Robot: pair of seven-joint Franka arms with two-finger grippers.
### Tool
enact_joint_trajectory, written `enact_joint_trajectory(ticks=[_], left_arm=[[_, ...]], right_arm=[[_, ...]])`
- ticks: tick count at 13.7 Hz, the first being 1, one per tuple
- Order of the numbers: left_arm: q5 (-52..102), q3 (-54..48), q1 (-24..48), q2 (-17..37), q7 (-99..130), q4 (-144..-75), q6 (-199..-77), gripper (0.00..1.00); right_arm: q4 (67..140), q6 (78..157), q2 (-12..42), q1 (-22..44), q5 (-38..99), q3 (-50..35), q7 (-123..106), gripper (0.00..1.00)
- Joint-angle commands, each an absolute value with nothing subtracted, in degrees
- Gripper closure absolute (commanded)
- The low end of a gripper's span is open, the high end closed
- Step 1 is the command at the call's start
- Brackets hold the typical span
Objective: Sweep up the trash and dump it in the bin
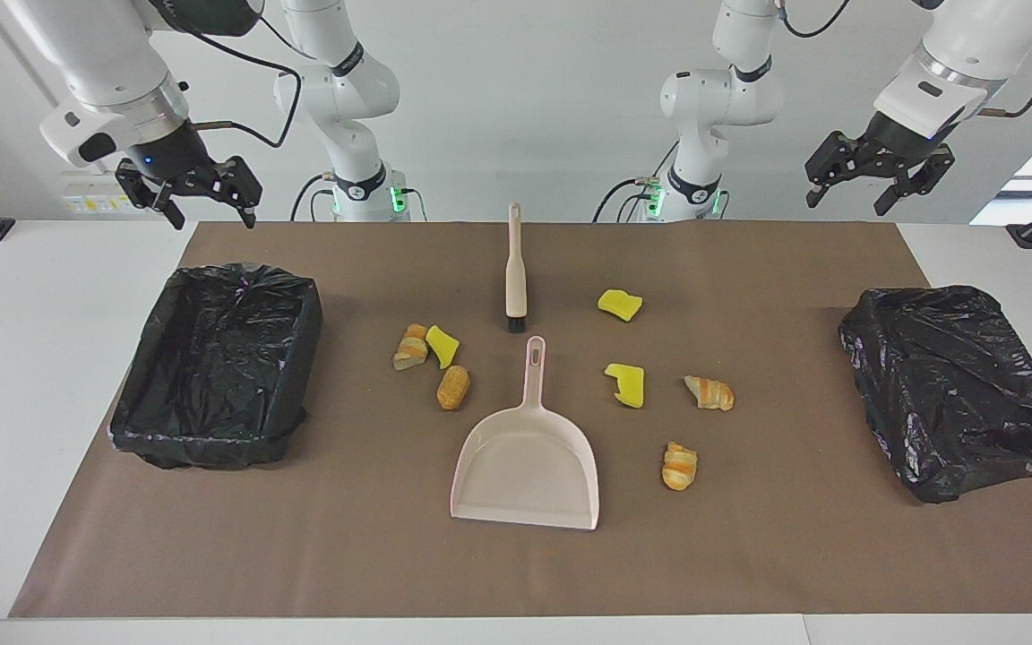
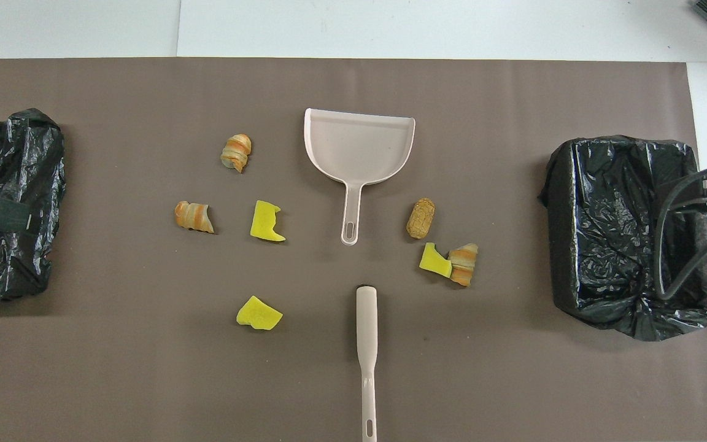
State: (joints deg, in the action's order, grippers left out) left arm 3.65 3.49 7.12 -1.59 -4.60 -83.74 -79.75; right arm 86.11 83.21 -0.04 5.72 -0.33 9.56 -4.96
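At the right arm's end, right gripper hangs spread above a black-lined bin; mid-mat, trash lies scattered either side of the dustpan and brush, all loose; left gripper spread, raised near the second bagged bin.

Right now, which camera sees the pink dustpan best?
The overhead view: the dustpan lies flat and its whole outline, scoop and handle, shows squarely. The facing view shows the dustpan whole too, only slanted.
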Motion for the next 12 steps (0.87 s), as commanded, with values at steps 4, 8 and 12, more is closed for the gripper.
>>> enact_joint_trajectory(ticks=[4, 8, 12], left_arm=[[4.1, 3.3, 6.2, -1.6, -4.8, -83.0, -78.4, 0.00], [4.1, 3.3, 6.2, -1.6, -4.8, -83.0, -78.5, 0.00], [4.1, 3.2, 6.2, -1.6, -4.7, -83.0, -78.5, 0.00]], right_arm=[[86.7, 84.9, -1.3, 5.4, 0.8, 9.1, -6.2, 0.00], [87.2, 84.9, -1.5, 5.4, 0.6, 9.1, -5.6, 0.00], [87.2, 84.9, -1.5, 5.4, 0.6, 9.1, -5.6, 0.00]])
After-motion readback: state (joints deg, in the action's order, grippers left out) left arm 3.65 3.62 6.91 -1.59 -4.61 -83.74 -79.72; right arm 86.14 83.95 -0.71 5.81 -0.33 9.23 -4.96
